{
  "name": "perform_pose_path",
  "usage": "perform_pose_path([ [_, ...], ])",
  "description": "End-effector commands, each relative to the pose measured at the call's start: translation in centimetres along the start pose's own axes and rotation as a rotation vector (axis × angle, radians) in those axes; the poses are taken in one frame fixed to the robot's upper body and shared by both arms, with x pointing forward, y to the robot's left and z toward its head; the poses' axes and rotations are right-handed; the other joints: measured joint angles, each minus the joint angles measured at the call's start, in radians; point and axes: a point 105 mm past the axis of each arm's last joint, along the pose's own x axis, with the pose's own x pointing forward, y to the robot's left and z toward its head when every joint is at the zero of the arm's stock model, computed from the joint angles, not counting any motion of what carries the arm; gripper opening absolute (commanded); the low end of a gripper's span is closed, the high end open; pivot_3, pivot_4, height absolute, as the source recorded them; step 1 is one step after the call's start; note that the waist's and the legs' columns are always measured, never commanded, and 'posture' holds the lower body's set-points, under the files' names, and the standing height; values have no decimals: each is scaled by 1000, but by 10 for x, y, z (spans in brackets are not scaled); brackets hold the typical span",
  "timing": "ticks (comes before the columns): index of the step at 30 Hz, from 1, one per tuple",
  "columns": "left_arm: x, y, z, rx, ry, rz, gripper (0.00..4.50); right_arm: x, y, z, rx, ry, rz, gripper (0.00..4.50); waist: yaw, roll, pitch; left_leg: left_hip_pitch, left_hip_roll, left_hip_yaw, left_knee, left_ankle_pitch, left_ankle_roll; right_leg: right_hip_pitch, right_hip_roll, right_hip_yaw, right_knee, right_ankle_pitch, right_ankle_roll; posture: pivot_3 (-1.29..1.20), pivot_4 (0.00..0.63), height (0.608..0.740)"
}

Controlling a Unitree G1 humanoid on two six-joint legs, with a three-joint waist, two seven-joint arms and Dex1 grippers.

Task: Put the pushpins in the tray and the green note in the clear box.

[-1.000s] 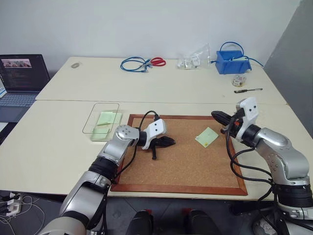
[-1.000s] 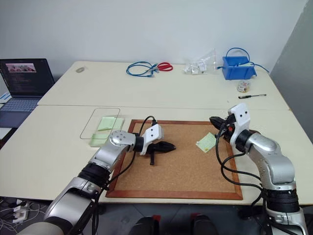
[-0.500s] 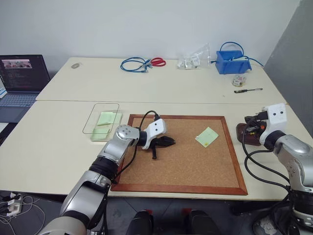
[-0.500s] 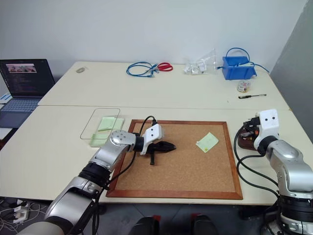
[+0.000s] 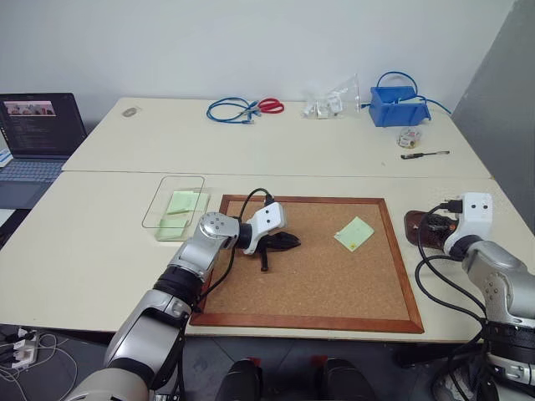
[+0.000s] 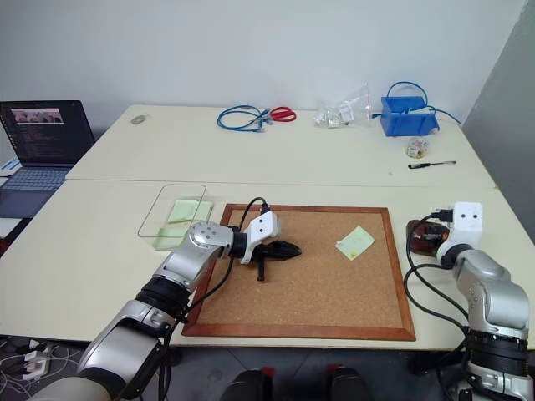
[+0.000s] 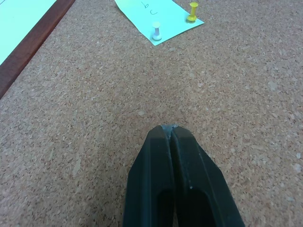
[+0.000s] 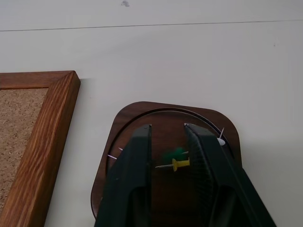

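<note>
Swung off the corkboard [image 5: 318, 276], the right gripper [image 8: 168, 142] now hangs over the tray [image 8: 137, 118] at the board's 3 o'clock, jaws parted, a green pin [image 8: 176, 152] blurred between them. Left gripper [image 7: 173, 130] stays pinched shut, empty; the note [image 5: 354, 233], still pinned, lies at its 3 o'clock, equally near the right.

Right gripper [image 8: 168, 135] hides much of tray [image 8: 137, 118].

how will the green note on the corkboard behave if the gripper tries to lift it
The green note looks thin and flat, so it is probably floppy and very light. A white pin and a yellow pin stand in it, so it likely tears or stays put until they are pulled.
</note>
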Motion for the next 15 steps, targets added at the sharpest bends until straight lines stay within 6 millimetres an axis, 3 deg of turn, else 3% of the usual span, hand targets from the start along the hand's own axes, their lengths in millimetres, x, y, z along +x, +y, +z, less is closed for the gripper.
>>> perform_pose_path([
  [1,1,-6,-36,-52,146,-2,0,-4,-4,16,6,-59,-8,1928,0,0,0,0,0,0,0,0,0,0,0,0,0,0,0,0,150,740],
  [9,1,-5,-35,-49,145,-4,0,-11,1,29,-77,-115,26,3536,0,0,0,0,0,0,0,0,0,0,0,0,0,0,0,0,150,740],
  [12,1,-5,-35,-49,148,-6,0,-24,29,35,-172,-162,230,3667,0,0,0,0,0,0,0,0,0,0,0,0,-1,-3,5,0,150,740],
  [15,1,-5,-35,-49,149,-13,0,-48,68,28,-281,-173,543,3667,0,0,1,-1,0,0,-1,0,0,0,0,0,-1,-3,6,0,150,740],
])
